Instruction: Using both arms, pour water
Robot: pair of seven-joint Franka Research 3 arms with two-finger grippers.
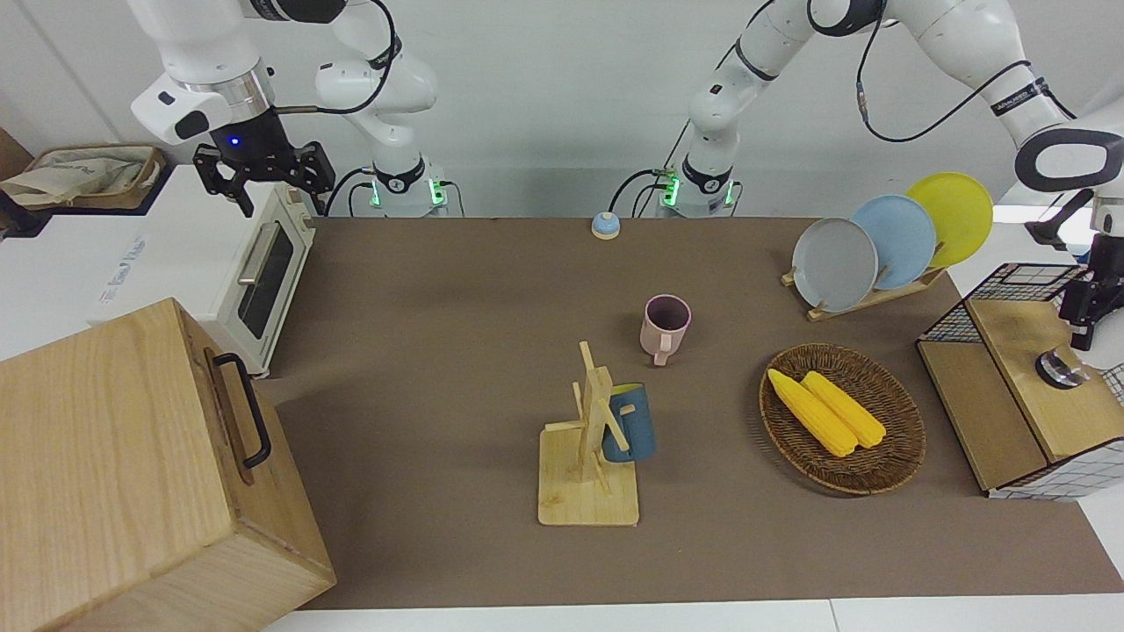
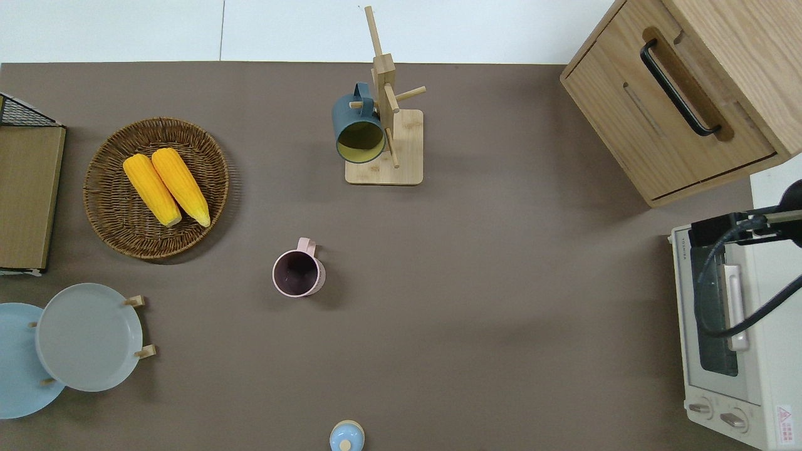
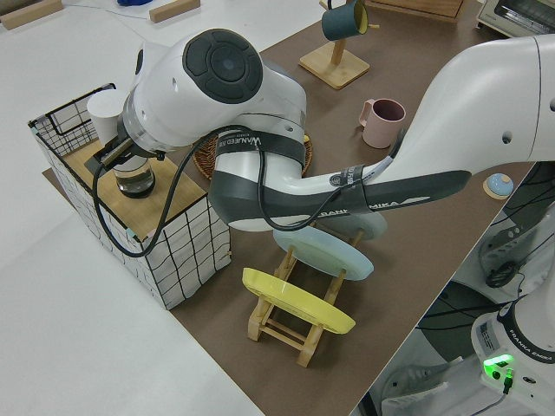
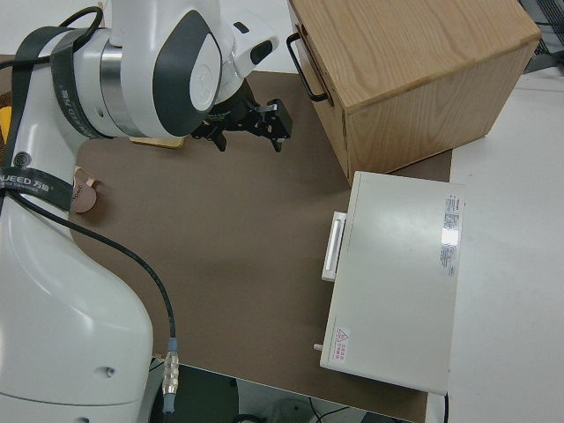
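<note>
My left gripper (image 1: 1082,326) hangs over the wooden top shelf (image 1: 1019,351) of a wire rack at the left arm's end of the table. It is around the middle of a tall white container with a clear glass bottom. In the left side view the gripper (image 3: 120,156) is right at the container's middle (image 3: 135,179), and its white upper part shows above the gripper. A pink mug (image 1: 665,325) stands upright mid-table. A blue mug (image 1: 628,423) hangs on a wooden mug tree (image 1: 587,474). My right arm is parked, its gripper (image 1: 263,180) open.
A wicker basket (image 1: 887,465) holds two corn cobs. A rack of three plates (image 1: 878,241) stands nearer to the robots than the basket. A toaster oven (image 1: 255,272) and a large wooden box (image 1: 132,474) fill the right arm's end. A small bell (image 1: 605,226) sits near the robots.
</note>
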